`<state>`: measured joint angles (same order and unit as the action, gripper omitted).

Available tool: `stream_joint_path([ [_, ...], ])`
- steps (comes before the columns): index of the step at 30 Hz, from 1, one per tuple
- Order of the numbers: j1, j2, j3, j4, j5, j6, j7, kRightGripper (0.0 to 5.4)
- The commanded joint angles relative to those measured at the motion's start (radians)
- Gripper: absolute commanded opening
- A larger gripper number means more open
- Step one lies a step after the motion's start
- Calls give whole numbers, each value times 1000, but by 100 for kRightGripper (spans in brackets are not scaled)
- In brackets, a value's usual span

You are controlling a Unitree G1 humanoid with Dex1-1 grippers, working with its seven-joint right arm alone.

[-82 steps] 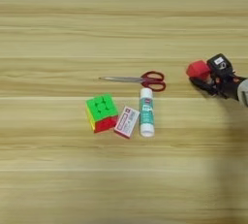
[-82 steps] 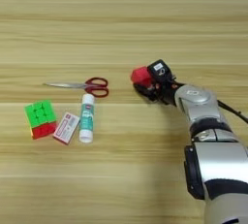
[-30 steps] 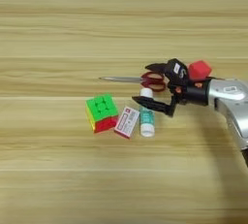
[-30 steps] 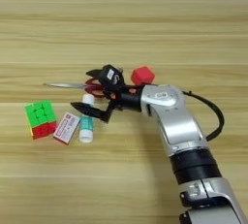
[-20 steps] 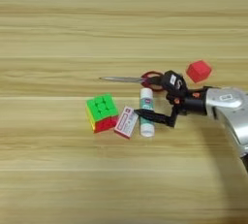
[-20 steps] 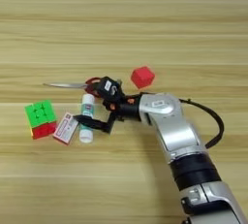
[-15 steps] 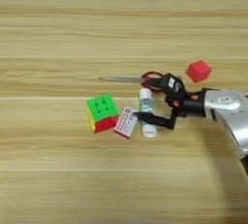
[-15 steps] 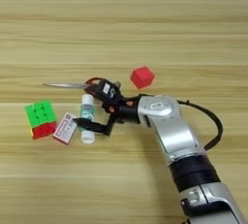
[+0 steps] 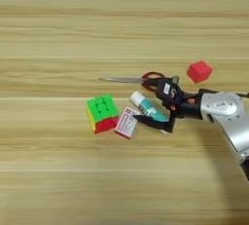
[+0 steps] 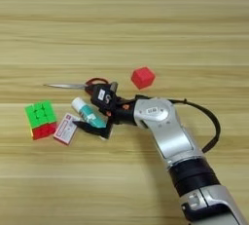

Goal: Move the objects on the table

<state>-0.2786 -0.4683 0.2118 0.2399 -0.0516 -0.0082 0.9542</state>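
Note:
My right gripper [image 9: 151, 103] reaches in from the right and stands open, its two black fingers straddling the white-and-teal glue stick [image 9: 147, 107]. One finger [image 9: 167, 88] is above the stick by the scissors' handles. The other [image 9: 146, 121] lies below it, close to the red-and-white flat box [image 9: 127, 122]. The glue stick lies slanted, white cap up-left. Red-handled scissors [image 9: 130, 79] lie just behind, blades pointing left. The green, red and yellow puzzle cube [image 9: 102, 113] sits left of the box. The plain red cube [image 9: 199, 71] rests alone at the right, untouched.
The silver forearm [image 10: 168, 136] crosses the table [image 10: 124, 19] from the lower right, with a black cable [image 10: 209, 121] looping beside it. Wood-grain planks stretch bare behind the objects and in front of them.
The gripper let go of the red cube, which now lies at the right, then moved left over the glue stick. The stick has turned from straight to slanted.

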Motion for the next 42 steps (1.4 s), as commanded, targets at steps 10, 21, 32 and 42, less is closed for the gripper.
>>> stream_joint_path([
  [10,-75,-70,-69,214,104,-27,126,536],
  [21,-104,-78,-91,326,118,-91,186,536],
  [32,-128,-65,-87,407,107,-138,183,504],
  [42,-156,-54,-93,459,105,-161,171,413],
])
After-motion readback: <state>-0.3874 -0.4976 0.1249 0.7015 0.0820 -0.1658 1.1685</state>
